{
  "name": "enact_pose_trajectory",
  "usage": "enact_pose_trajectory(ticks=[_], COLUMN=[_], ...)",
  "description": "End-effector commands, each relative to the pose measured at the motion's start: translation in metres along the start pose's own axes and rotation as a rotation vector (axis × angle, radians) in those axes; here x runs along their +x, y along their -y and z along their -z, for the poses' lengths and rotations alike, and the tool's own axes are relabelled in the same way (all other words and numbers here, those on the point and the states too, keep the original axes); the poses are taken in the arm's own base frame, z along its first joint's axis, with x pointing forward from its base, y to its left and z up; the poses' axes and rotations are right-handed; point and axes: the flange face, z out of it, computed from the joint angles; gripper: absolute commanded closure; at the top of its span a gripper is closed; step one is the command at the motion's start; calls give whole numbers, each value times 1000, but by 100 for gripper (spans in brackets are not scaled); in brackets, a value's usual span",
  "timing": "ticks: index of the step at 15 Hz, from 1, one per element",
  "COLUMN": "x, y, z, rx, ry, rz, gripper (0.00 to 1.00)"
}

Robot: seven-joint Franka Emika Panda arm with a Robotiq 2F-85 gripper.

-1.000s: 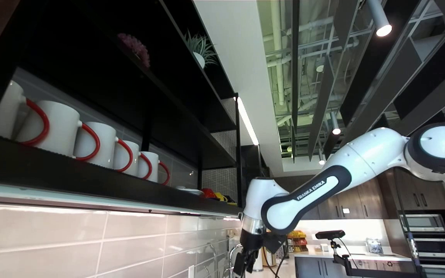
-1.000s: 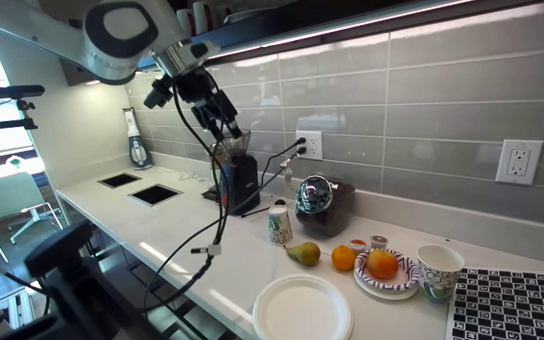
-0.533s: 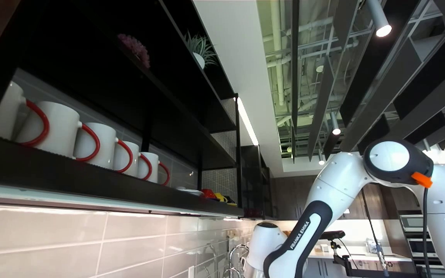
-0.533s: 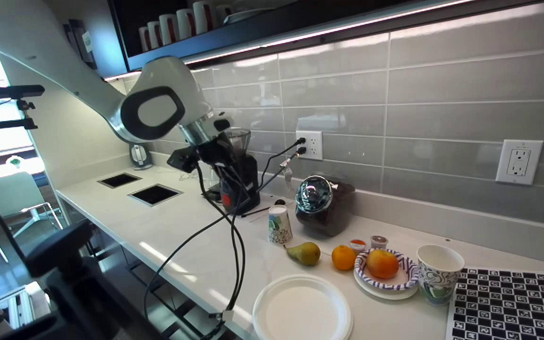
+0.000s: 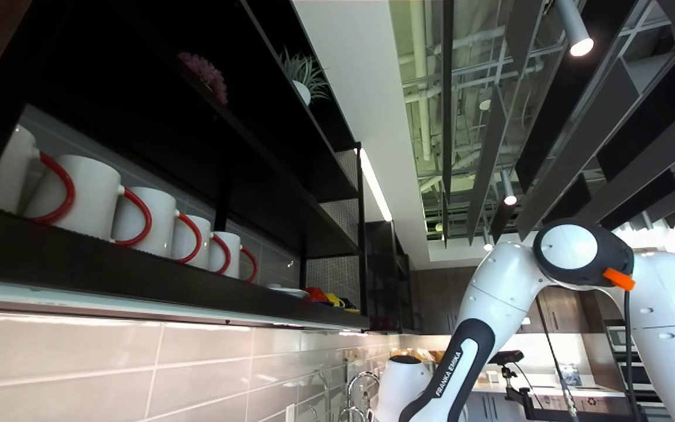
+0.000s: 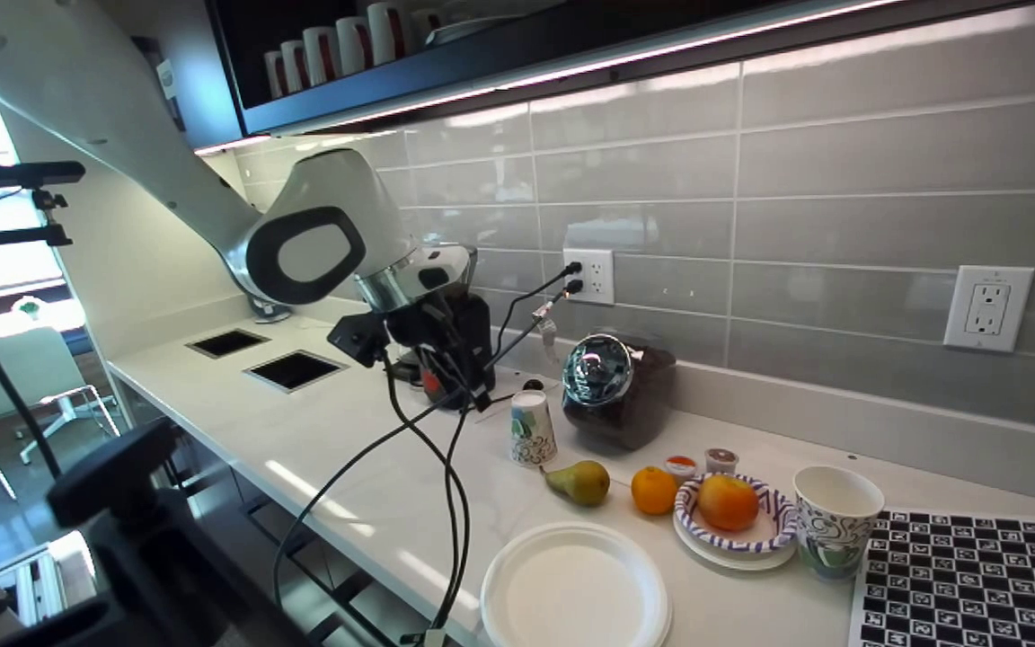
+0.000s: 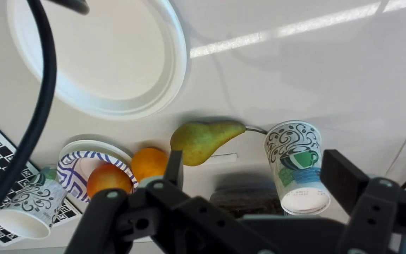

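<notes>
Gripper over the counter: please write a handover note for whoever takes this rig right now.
Gripper: open, holding nothing, above the counter, near the upside-down cup.
Things: pear on its side, stem pointing toward that cup; orange between pear and patterned bowl, which holds a reddish-yellow fruit; large white plate toward the counter's front edge.
Done: no item is gripped or lifted.
Left: pear, orange and upside-down cup all rest on the counter, unheld.

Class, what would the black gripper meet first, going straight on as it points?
Probably the inverted tapered white paper cup with green print, ahead of the open black gripper; depth is unclear.
</notes>
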Motion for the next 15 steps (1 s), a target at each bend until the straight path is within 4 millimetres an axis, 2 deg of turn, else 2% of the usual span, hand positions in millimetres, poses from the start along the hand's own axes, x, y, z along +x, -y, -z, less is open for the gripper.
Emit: enact_pose_trajectory(ticks=[1,2,7,12,15], x=[9,11,8,8,10], y=[-8,-20,-49,-55,-58], z=[-16,-28,-83,-135,-148], rx=[17,6,-17,-51,-70], ry=[125,163,347,308,283], rz=[-86,-122,-276,-260,-255], gripper=[0,0,0,0,0])
